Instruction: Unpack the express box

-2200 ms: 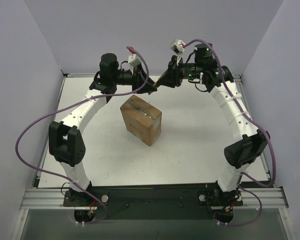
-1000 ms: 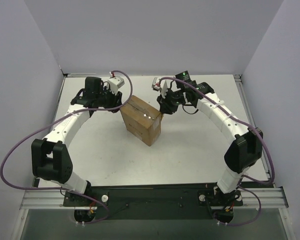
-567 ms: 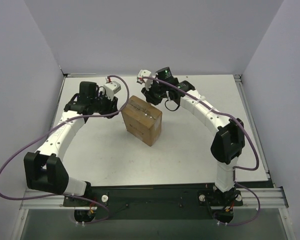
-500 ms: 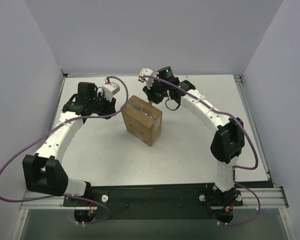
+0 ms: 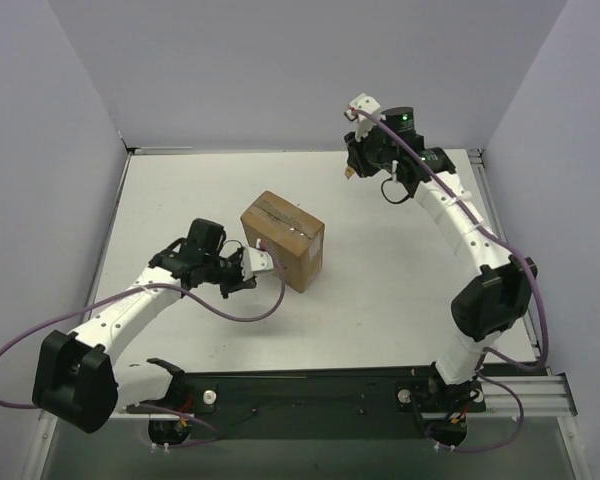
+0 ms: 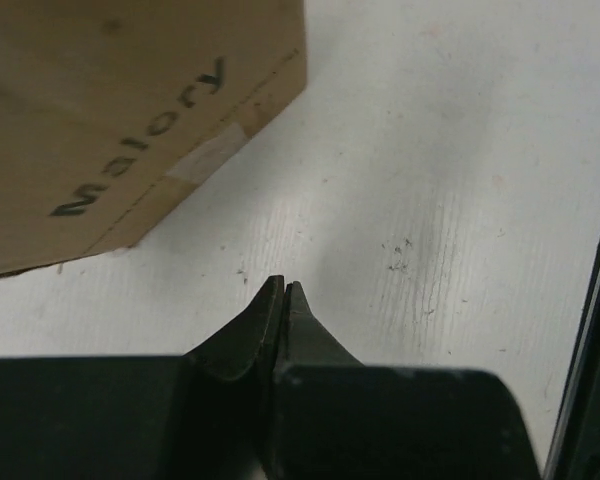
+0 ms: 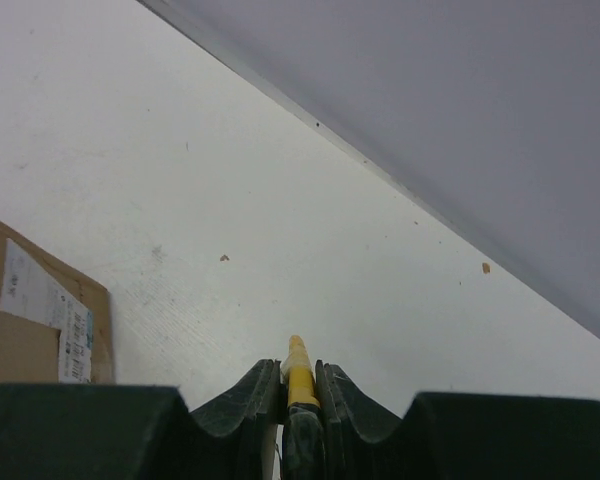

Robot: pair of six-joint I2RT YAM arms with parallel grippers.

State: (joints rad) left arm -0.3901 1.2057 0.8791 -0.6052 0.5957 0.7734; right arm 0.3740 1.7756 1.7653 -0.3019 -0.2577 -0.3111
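Near edge of the white tabletop: both arm bases at the bottom of the top view. Left gripper sits low, left of centre, fingers pressed together with nothing between them. In the left wrist view its closed tips point at bare table. The small brown cardboard express box stands at table centre, turned at an angle, top flaps shut and taped. It is just beside the left gripper; contact unclear. In the left wrist view the box fills the upper left, "Malory" printed on its side. Farther back, upper right of the top view, the right gripper is well apart from the box. It is clamped on a slim yellow-and-black utility knife. The box's white label shows at the right wrist view's lower left.
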